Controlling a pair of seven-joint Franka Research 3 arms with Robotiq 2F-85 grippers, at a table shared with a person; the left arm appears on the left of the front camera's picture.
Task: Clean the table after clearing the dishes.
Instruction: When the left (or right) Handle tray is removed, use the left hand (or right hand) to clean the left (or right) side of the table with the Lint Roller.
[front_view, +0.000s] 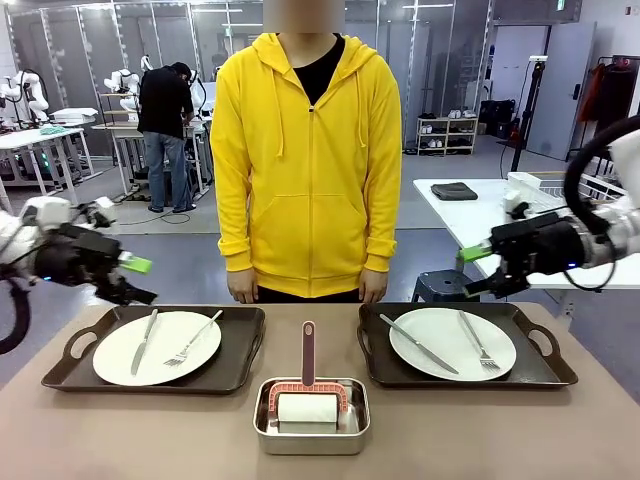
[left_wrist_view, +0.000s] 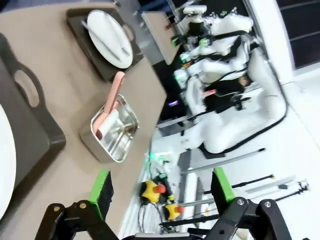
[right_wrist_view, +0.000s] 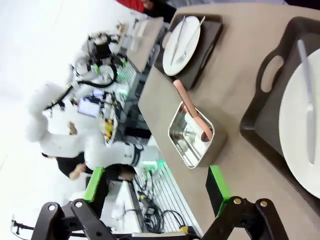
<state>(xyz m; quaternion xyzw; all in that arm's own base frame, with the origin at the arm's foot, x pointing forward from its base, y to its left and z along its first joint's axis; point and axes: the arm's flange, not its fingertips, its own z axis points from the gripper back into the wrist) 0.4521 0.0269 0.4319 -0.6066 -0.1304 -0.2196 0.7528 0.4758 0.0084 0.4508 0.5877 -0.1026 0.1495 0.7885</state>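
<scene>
Both dishes sit on the matte tan-brown counter (front_view: 120, 430). One round white plate (front_view: 115, 360) is on the left dark brown handled tray (front_view: 242, 345), and a second round white plate (front_view: 430, 330) is on the right dark brown handled tray (front_view: 372, 355). Each plate carries a loose steel knife and fork. A small rectangular steel pan (front_view: 311, 442) holding a pink-handled white roller (front_view: 308, 405) stands between the trays, near the robot's edge. The left jaws are spread and empty near the counter's far left corner, clear of the tray. The right jaws are also spread and empty, beyond the far right corner. Clearing is judged not yet begun. Hazards noted:
1. A tray lifted by a single handle would likely tilt, sliding the plate and unsecured cutlery off.
2. A poor pinch on a handle loop could slip under the load.
3. An arm crossing the middle could strike the roller's upright handle and tip the pan.
4. A person in a yellow hooded jacket (front_view: 306, 160) stands close to the far edge, within reach of a swing.
5. Wiping before the trays are removed would push them toward an edge.
</scene>
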